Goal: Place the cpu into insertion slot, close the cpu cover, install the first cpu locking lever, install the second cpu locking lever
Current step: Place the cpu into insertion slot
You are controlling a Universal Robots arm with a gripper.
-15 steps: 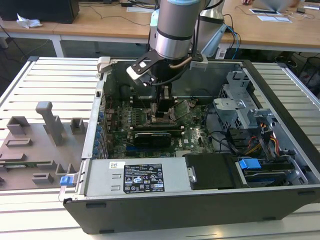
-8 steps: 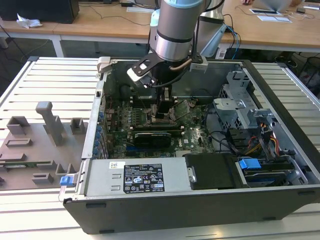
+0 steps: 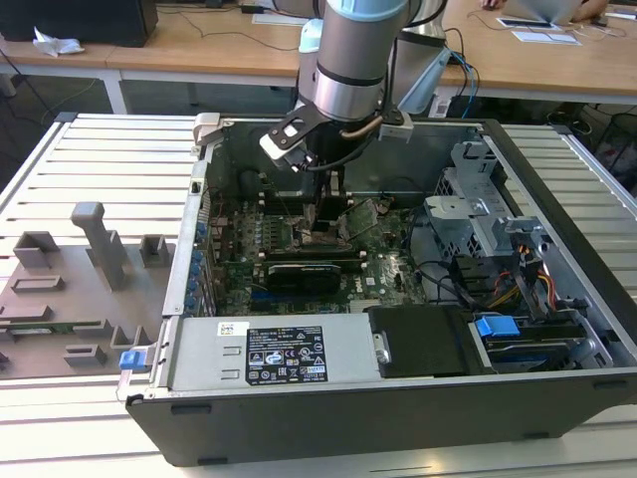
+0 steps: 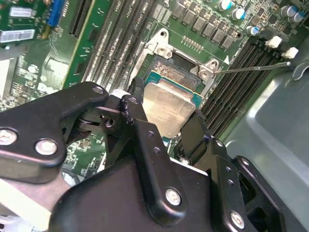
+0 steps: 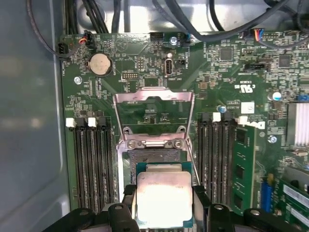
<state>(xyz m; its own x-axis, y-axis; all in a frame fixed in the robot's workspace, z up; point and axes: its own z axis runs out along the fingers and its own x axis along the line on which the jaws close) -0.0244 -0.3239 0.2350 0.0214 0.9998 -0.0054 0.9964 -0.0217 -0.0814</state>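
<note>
The cpu, a small square chip with a pale metal top, sits between my black fingertips just over the near part of the insertion slot. My gripper is shut on its two opposite edges. The cpu cover, a silver frame with a square window, is swung open and stands tilted up beyond the slot. One thin wire locking lever sticks out sideways from the slot's corner, unlatched.
Memory slots flank the slot on both sides. The case wall stands close by. In the exterior view, a power supply lies in front, a drive cage to the right, and a grey fixture outside the case.
</note>
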